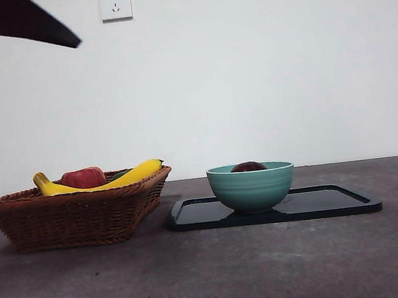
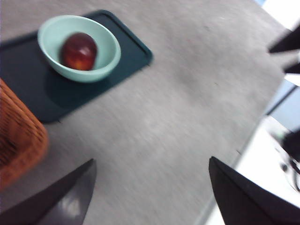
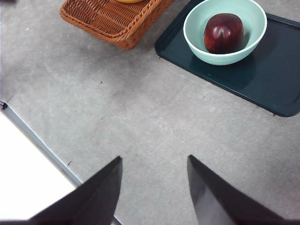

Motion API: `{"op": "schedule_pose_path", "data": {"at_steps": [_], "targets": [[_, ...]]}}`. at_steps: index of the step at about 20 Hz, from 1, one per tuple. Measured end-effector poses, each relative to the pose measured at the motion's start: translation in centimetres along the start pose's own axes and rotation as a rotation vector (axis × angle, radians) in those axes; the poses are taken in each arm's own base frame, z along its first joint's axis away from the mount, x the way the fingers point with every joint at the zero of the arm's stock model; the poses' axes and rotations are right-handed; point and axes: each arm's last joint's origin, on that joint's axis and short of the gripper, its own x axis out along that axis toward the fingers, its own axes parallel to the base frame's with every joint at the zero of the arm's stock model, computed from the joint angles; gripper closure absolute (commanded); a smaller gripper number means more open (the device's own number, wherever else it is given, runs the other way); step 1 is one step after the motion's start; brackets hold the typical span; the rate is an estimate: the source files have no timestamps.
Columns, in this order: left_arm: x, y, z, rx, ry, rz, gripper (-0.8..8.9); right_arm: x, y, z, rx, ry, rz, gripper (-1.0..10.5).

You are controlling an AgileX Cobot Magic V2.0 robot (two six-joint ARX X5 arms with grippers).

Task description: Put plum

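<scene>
At the left of the grey worktop [image 1: 213, 277] stands a brown woven wicker basket [image 1: 77, 213] with a yellow banana [image 1: 127, 177] and a red apple [image 1: 84, 178]. To its right, the glossy dark maroon plum [image 3: 223, 33] lies inside the teal ceramic bowl [image 1: 251, 186] on a dark rectangular tray [image 1: 334, 202]. My left pincer [image 2: 150, 197] and right pincer [image 3: 154, 187] hover released, grasping nothing.
</scene>
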Motion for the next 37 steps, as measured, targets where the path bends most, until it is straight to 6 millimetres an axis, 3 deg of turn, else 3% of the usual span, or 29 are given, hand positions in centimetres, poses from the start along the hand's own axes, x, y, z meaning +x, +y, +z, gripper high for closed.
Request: {"op": "schedule_pose_path", "data": {"at_steps": [4,7,12,18,27,37], "targets": [[3.2,0.8,4.8,0.014,0.001,0.038,4.42,0.0,0.0,0.0,0.0,0.0,0.0,7.3],[6.8,1.9,8.1,0.053,0.022,0.045,4.42,0.0,0.0,0.0,0.0,0.0,0.0,7.2],[13.2,4.0,10.6,0.108,0.076,0.051,4.42,0.0,0.0,0.0,0.0,0.0,0.0,7.3],[19.2,6.3,9.8,0.129,0.087,0.052,4.42,0.0,0.0,0.0,0.003,0.0,0.0,7.3],[24.2,7.9,7.3,0.184,0.139,0.056,4.42,0.0,0.0,0.0,0.011,0.0,0.0,7.3],[26.1,8.3,5.8,0.225,0.191,0.068,4.42,0.0,0.0,0.0,0.011,0.0,0.0,7.2]]}}
